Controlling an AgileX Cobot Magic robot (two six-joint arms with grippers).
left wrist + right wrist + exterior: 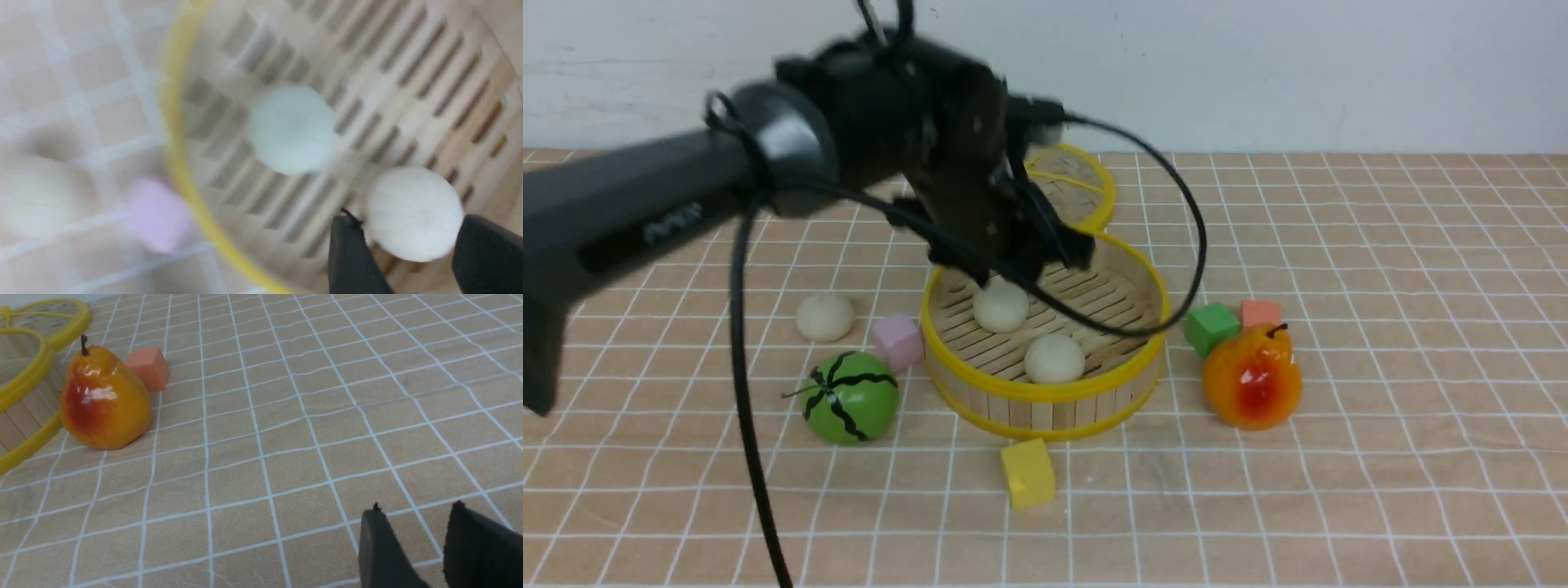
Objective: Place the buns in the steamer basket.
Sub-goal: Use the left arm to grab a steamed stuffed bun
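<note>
The steamer basket (1045,392) stands mid-table, with two buns on its slatted floor: one at the back left (1001,306) and one near the front (1054,358). A third bun (824,316) lies on the table, left of the basket. My left gripper (1033,265) is part open, high over the basket, lined up with the front bun. In the left wrist view the front bun (412,212) lies between and beyond my fingertips (347,245), with the other bun (292,128) beside it and the basket rim (175,122) blurred. My right gripper (416,509) is open and empty over bare tablecloth, out of the front view.
A striped green watermelon ball (849,398) and a pink block (897,341) sit left of the basket. A yellow block (1027,472) lies in front. A green block (1211,327), a salmon block (1261,313) and a pear (1252,376) are to the right. The flat lid (1086,184) lies behind.
</note>
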